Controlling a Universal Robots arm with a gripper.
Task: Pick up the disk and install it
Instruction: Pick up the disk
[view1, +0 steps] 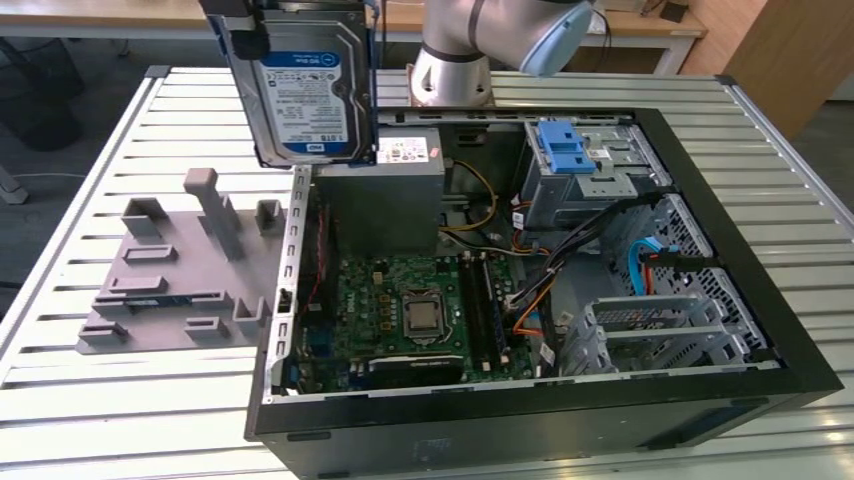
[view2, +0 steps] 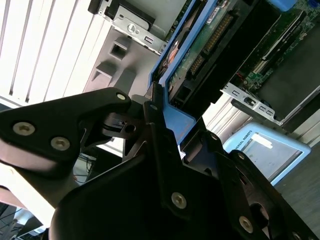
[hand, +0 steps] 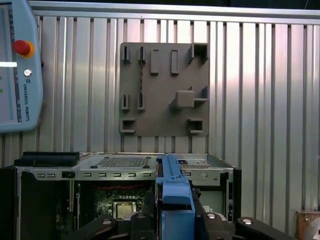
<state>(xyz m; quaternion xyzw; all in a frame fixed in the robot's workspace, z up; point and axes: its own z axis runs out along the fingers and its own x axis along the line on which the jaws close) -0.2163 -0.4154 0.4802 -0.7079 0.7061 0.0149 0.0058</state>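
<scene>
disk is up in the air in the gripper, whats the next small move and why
Probably carry it toward the exterior view's right. The disk hangs upright, clamped by the gripper, near the edge of the computer case on the exterior view's left, while the drive cage sits on the case's other side.

Disk label: a white-and-blue label (view1: 318, 105) is noted on the face of the disk (view1: 304, 80) in the exterior view. It has a blue band with pale lettering and fine print below; the band reads "WD Blue", but the finest print is not legible.
Power supply sticker: a white sticker (view1: 407, 152) with a red mark is carried on the grey power supply box (view1: 380, 205). Its print cannot be made out.
Teach pendant: one line of dark capitals is printed along the pale-blue rim of the teach pendant (hand: 20, 85), near its red button (hand: 22, 48). The same lettering is seen on it in the second wrist view.
</scene>
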